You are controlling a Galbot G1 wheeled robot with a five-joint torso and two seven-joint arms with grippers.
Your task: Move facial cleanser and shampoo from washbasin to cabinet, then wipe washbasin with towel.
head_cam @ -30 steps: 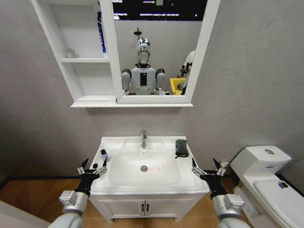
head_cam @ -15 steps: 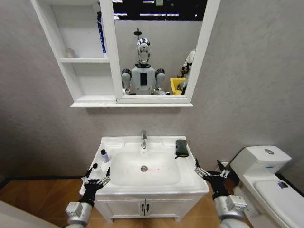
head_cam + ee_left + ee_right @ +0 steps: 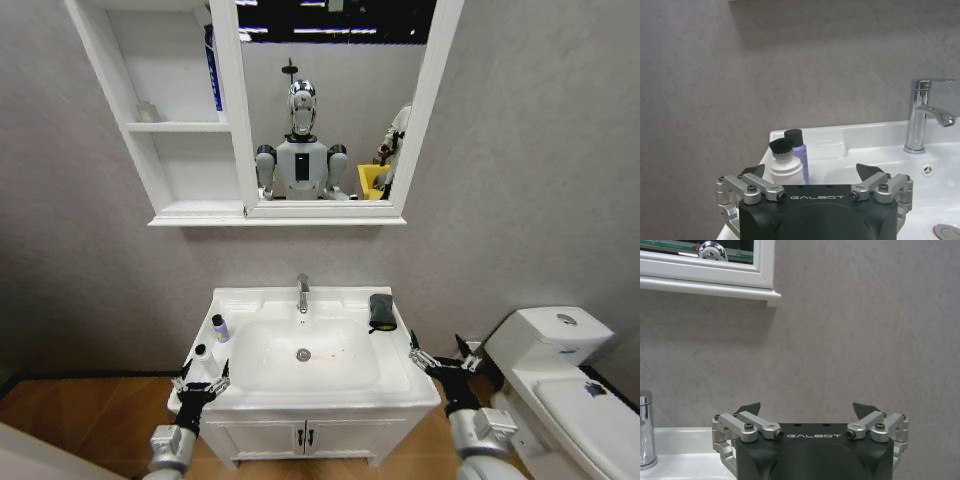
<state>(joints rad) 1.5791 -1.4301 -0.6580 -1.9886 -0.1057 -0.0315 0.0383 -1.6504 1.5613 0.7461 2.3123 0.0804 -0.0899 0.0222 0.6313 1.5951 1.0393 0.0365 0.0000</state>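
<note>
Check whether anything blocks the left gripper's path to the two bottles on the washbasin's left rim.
Nothing visible does. The left gripper, open, faces the white bottle directly, with bare space between. The purple bottle stands just behind it on the washbasin, so the white one screens it.

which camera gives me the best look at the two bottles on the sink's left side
The left wrist view: both bottles stand close up, dead ahead of the open left end effector. The head view shows them small on the washbasin ledge.

Towel (image 3: 381,311) right of tap (image 3: 302,293) (on washbasin (image 3: 400,372)).
</note>
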